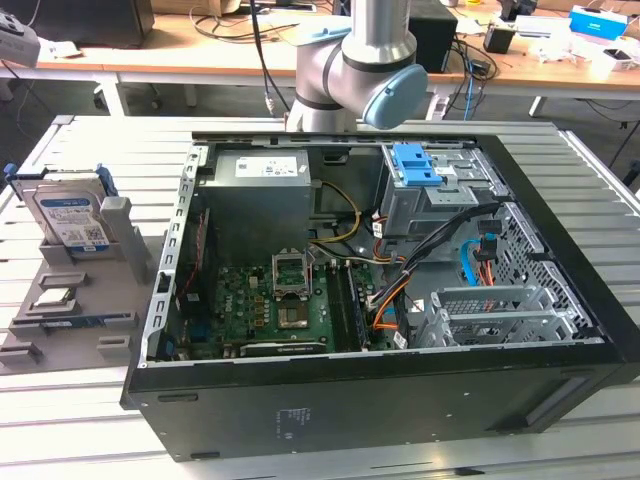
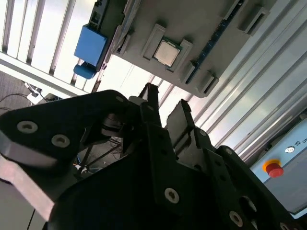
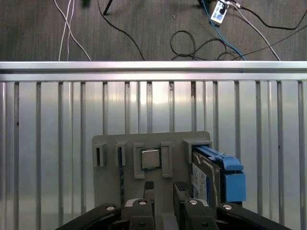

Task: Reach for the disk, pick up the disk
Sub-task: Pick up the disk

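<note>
A table of ribbed aluminium slats (image 1: 80, 430) is spread across the exterior view from eight o'clock round to four. Behind it, at twelve o'clock, a long wooden workbench (image 1: 200, 58) is set, strewn with desk cables (image 1: 215, 20); a blue box (image 1: 598, 22) is placed at two o'clock. In the first wrist view, dark grey carpet (image 3: 144, 28) is crossed by loose leads (image 3: 71, 32). Even light is cast throughout.

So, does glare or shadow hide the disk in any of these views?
Exterior view: the disk is evenly lit, no glare. First wrist view: glare lies on the table rail, not on the disk. Second wrist view: the gripper is dark against bright slats.
</note>
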{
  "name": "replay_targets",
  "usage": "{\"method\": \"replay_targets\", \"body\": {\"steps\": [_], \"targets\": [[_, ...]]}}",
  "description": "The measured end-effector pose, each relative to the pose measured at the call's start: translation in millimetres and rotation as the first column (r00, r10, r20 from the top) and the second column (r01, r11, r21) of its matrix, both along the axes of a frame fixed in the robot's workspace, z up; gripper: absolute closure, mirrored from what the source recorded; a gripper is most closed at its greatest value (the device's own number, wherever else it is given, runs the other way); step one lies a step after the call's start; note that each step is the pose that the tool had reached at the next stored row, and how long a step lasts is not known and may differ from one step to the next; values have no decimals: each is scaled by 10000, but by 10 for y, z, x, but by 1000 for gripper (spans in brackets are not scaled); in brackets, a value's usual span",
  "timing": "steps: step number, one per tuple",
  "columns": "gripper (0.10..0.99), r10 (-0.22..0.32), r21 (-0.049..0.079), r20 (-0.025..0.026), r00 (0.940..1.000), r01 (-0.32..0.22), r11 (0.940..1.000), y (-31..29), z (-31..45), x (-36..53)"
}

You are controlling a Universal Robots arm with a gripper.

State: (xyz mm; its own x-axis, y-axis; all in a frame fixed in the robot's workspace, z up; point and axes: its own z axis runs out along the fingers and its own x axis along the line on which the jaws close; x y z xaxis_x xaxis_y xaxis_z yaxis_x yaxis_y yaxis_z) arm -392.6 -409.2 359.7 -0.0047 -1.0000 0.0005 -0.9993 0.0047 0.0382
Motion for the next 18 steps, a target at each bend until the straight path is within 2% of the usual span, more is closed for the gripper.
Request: {"method": "replay_targets", "body": {"steps": [1,2,4,6,10,17,18], "targets": [[729,0,0,1,10000,0,10000,0,0,0],[604,1,1,0,10000,-1,10000,0,0,0],[604,2,1,2,10000,-2,10000,1,-1,0],[604,2,0,0,10000,-2,10000,39,0,0],[604,2,-11,0,10000,-2,10000,235,0,4],[604,1,-29,0,10000,-1,10000,502,0,13],[604,1,-29,1,10000,-1,10000,526,-1,14]]}}
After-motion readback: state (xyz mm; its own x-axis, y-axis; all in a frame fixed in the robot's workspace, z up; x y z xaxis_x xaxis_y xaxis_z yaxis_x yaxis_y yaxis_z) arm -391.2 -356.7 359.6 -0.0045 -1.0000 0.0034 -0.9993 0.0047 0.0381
